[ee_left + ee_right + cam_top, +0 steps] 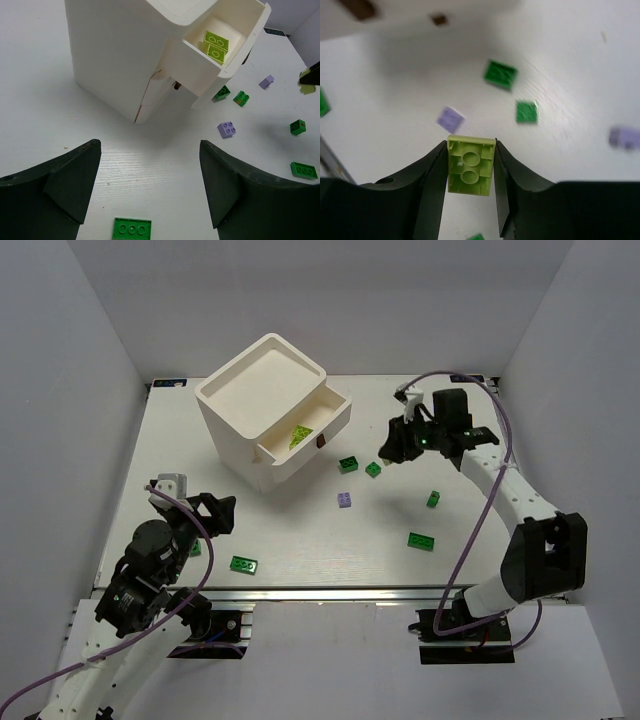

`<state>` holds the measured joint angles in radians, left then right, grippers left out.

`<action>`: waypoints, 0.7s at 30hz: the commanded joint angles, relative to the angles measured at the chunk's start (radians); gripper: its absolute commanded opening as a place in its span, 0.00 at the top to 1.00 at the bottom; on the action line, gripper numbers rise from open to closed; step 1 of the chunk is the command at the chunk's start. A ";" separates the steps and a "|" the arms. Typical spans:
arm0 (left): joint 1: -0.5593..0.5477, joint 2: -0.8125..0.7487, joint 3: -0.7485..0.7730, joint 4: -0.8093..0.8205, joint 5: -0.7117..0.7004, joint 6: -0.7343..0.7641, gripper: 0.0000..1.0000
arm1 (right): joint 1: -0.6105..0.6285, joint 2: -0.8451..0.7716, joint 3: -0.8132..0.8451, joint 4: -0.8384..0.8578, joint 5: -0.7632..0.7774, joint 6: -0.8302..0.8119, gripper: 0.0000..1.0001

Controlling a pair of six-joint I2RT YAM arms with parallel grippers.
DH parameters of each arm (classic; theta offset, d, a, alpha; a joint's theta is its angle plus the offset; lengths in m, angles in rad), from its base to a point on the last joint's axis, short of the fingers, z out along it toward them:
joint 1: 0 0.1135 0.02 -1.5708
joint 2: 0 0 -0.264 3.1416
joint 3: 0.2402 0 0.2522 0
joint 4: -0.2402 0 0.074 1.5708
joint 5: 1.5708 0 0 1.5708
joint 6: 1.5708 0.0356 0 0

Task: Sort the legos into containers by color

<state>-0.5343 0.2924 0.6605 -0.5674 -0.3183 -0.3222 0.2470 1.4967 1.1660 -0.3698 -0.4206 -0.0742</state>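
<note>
My right gripper (470, 150) is shut on a yellow-green lego (470, 165), gripped by its two long sides with its hollow underside facing the camera, held above the table to the right of the white cabinet (262, 400). The cabinet's top drawer (335, 412) is pulled out, with yellow-green legos (216, 45) inside. Loose on the table lie dark green legos (348, 464) (373, 469) (433, 499) (421, 541) and a pale purple one (345, 500). My left gripper (150, 147) stands open and empty, just behind a flat green lego (132, 229).
A second purple lego (266, 82) lies farther right of the cabinet. Dark red-brown drawer handles (360, 7) show blurred at the top of the right wrist view. White walls enclose the table on three sides.
</note>
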 commanded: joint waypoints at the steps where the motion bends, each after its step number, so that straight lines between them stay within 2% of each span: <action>1: -0.006 -0.007 -0.010 0.009 0.001 0.006 0.11 | 0.050 -0.056 0.112 -0.021 -0.391 -0.314 1.00; 5: -0.006 -0.006 -0.010 0.011 -0.005 0.002 0.10 | 0.169 -0.053 0.240 -0.004 -0.385 -0.419 1.00; 13: -0.006 0.002 -0.010 0.008 -0.011 0.002 0.10 | 0.374 0.141 0.579 -0.089 -0.235 -0.622 0.99; 20: -0.006 0.010 -0.010 0.004 -0.021 -0.002 0.10 | 0.477 0.302 0.715 -0.092 -0.126 -0.731 0.88; 21: -0.006 0.010 -0.010 0.004 -0.021 -0.002 0.10 | 0.492 0.316 0.722 -0.090 -0.122 -0.734 0.83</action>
<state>-0.5343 0.2913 0.6605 -0.5678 -0.3264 -0.3225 0.7124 1.7794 1.8317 -0.4419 -0.5968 -0.7349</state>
